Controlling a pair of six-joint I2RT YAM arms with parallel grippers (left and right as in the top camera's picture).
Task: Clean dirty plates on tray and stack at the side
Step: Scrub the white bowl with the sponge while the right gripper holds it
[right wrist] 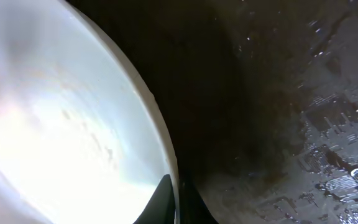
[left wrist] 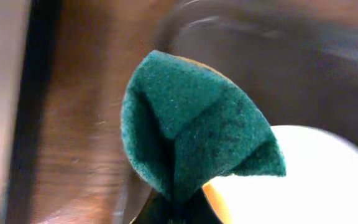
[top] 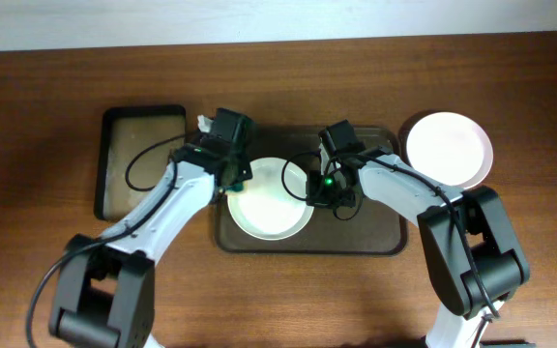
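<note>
Overhead — notes tray plate (top: pixel 269 208) on tray (top: pixel 375 237), left gripper (top: pixel 235 179) at its left rim, right gripper (top: pixel 329 188) at its right; side plate (top: pixel 450 150) off tray, to the right.
Left wrist — shows jaws pinching folded sponge (left wrist: pixel 191 130) above plate edge.
Right wrist — shows fingers pressed onto rim, faint marks inside.
Judged midway: wiping unfinished, stacking left.

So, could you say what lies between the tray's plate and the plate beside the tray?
Overhead: the right gripper, shut on the tray plate's rim, then bare brown tray.
</note>
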